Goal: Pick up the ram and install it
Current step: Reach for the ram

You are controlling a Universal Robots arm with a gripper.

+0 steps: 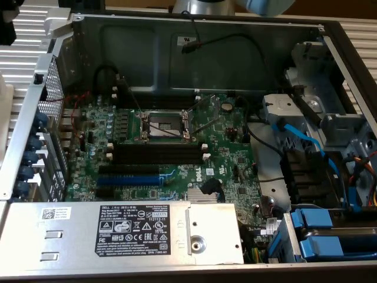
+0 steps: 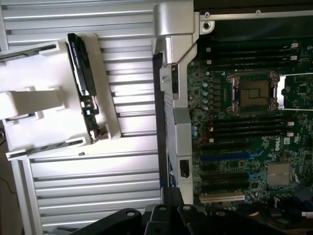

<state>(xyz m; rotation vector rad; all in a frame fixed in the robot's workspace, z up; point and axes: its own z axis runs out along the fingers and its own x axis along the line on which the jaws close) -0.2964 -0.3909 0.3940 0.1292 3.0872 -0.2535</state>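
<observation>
Green motherboard (image 1: 235, 160), CPU socket (image 1: 164, 125), labelled power supply (image 1: 82, 243), blue brackets (image 1: 315, 223)

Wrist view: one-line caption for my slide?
Ram resting in a white holder on the ribbed table, beside the open case and its motherboard.

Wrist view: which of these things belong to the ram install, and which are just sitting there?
For the job:
- the ram, resting in the white holder outside the case
- the black slots with white end clips on the motherboard

Just there:
- CPU socket
- blue slot
- silver heatsink
- ribbed metal table
</observation>
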